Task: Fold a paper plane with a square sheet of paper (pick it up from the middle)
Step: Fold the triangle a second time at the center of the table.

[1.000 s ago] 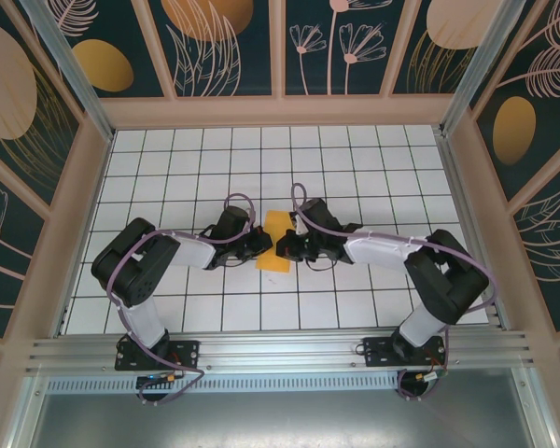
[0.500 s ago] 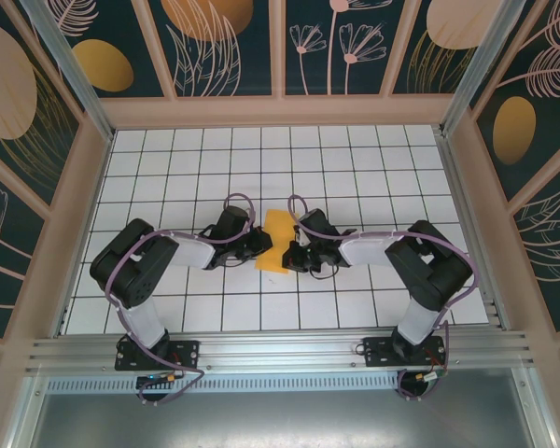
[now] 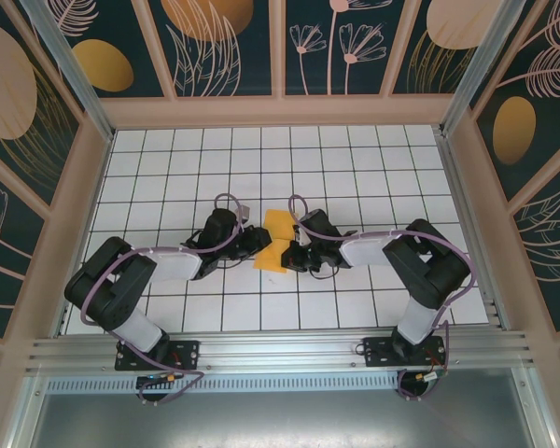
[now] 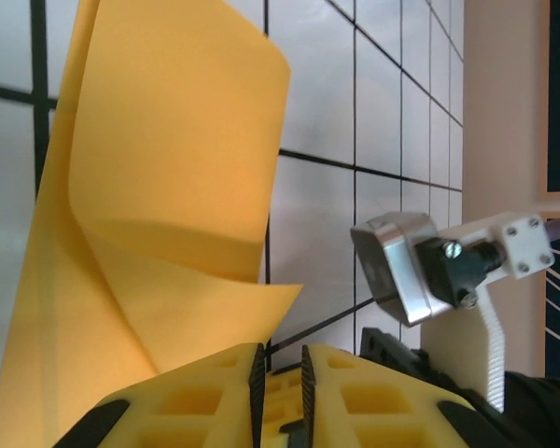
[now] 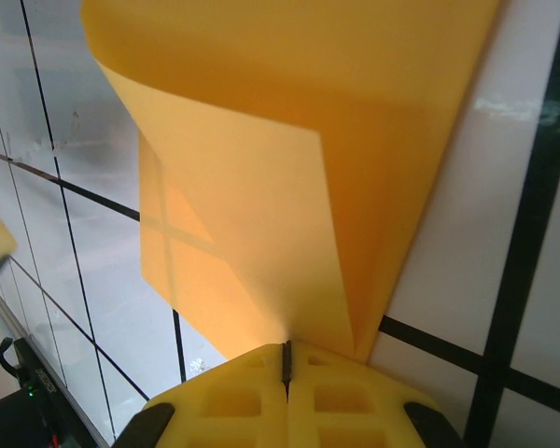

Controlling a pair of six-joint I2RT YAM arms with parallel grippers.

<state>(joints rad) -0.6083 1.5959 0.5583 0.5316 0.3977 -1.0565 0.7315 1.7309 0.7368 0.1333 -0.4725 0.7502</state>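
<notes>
**Thin sheet being pinched from the right, left jaws a slit apart**

The square sheet of paper (image 3: pixel 277 241) is being seen in the top view over the middle of the tiled table (image 3: pixel 373 159), between the 2 arms. It is being shown as a partly folded orange-yellow shape, with 1 flap curling up over another rather than lying flat.

The right gripper (image 5: pixel 286 353) is being shown fully closed in its wrist view. Its 2 yellow fingers are meeting in a thin seam, the paper's edge is being clamped there, and the layers are fanning out from it. The left gripper (image 4: pixel 278 359) is being shown with its jaws a narrow slit apart. A corner of the sheet is being seen just beside 1 finger, but no paper is being made out inside the slit, so nothing is judged to be gripped there.

The sheet is being judged very light and limp, so little force is needed and its curl is likely bending it freely. It is also easily creased or torn, so a stray pinch is likely to be left as a mark. Hold is best being taken close to an edge or along an existing fold, where 2 layers are giving some stiffness, with the pads closed flat across the paper. With only 1 grip, the free side is expected to sag or swing.
</notes>
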